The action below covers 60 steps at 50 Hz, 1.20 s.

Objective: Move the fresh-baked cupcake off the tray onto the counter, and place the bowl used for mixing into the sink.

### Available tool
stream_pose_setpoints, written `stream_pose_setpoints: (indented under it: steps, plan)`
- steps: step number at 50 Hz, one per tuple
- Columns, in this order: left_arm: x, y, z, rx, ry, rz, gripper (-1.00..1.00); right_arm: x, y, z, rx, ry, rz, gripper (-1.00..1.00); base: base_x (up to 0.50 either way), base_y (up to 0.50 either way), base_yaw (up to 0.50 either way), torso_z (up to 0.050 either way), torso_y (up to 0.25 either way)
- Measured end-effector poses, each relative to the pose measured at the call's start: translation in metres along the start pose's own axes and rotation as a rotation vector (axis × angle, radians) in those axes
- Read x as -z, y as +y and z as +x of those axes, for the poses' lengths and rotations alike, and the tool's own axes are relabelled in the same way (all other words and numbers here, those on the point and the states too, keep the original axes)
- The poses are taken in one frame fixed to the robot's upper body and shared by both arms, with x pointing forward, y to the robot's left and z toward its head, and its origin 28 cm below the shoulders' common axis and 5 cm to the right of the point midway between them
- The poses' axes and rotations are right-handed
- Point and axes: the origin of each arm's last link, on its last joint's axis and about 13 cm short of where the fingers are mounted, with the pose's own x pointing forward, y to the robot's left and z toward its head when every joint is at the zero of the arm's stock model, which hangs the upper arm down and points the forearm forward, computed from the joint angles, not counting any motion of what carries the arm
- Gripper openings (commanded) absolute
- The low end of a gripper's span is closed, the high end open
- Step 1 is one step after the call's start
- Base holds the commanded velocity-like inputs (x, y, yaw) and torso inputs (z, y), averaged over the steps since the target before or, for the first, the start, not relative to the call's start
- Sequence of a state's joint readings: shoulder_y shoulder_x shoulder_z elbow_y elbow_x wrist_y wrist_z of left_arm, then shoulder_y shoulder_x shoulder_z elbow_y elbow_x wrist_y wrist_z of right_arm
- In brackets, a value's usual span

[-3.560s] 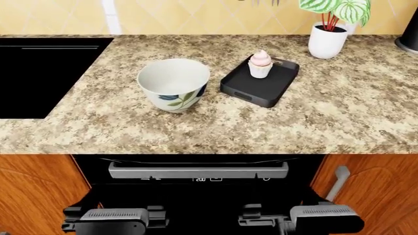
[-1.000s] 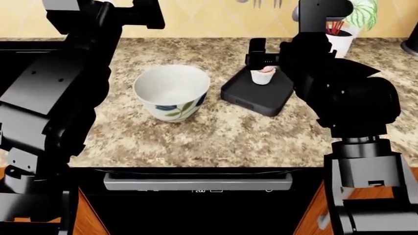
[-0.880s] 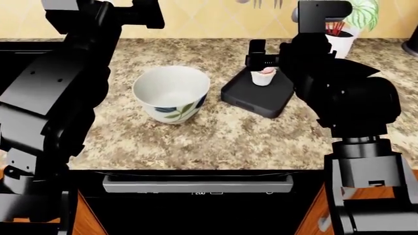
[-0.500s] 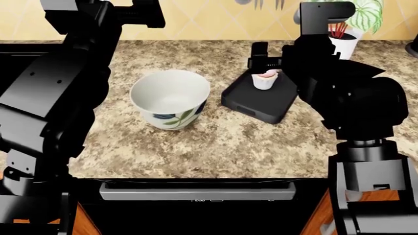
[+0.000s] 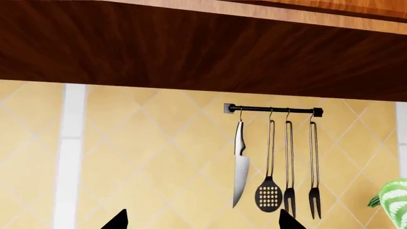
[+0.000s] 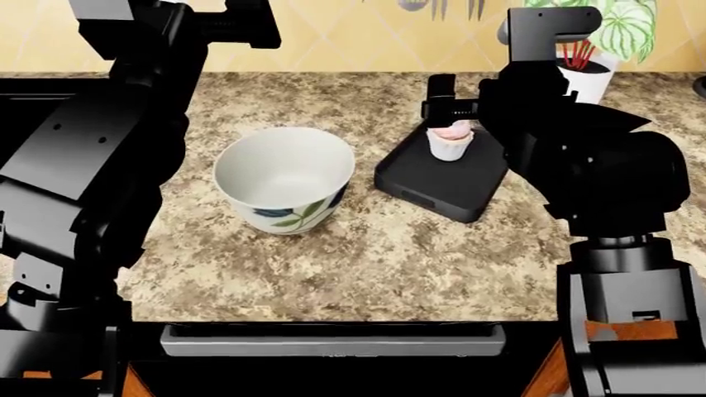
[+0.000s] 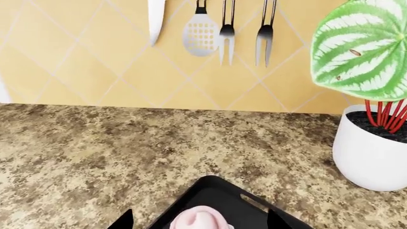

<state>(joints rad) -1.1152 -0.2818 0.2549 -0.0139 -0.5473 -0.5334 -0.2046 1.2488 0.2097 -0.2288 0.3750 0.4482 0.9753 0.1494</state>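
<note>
My right gripper point(image 6: 447, 112) hangs spread over the cupcake point(image 6: 449, 142), which sits on the tray point(image 6: 441, 178) beside the bowl point(image 6: 284, 178) on the counter point(image 6: 375, 248). Left gripper: open and empty. No legible writing.

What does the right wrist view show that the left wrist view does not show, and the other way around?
Only the right wrist view shows the cupcake on the tray, the counter, and the white plant pot. Its fingertips flank the cupcake with a gap on each side.

Only the left wrist view shows the dark wooden cabinet underside and the rail from which the utensils hang.

Both show the yellow tiled wall, the hanging knife, slotted spoon, two forks, and a striped green leaf.
</note>
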Motion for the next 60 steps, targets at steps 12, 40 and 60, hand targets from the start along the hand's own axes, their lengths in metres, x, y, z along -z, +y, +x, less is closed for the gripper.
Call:
stream_pose_setpoints:
  steps: [12,40,60]
  plan:
    - [0.0001,-0.0001,-0.0001,0.001,-0.002,-0.003,1.0,-0.0014,-0.0003,0.0009,0.002,-0.004,-0.013,1.0,0.08,0.0,0.0,0.0,0.0]
    - [-0.0005,-0.0001,0.0,0.003,-0.004,-0.001,1.0,-0.0032,-0.0006,0.0046,-0.005,-0.029,-0.019,1.0,0.07,0.0,0.0,0.0,0.0]
    - [-0.0001,-0.0009,0.0002,0.005,-0.007,-0.004,1.0,-0.0094,-0.0037,0.0068,0.029,-0.126,-0.056,1.0,0.0,0.0,0.0,0.0,0.0]
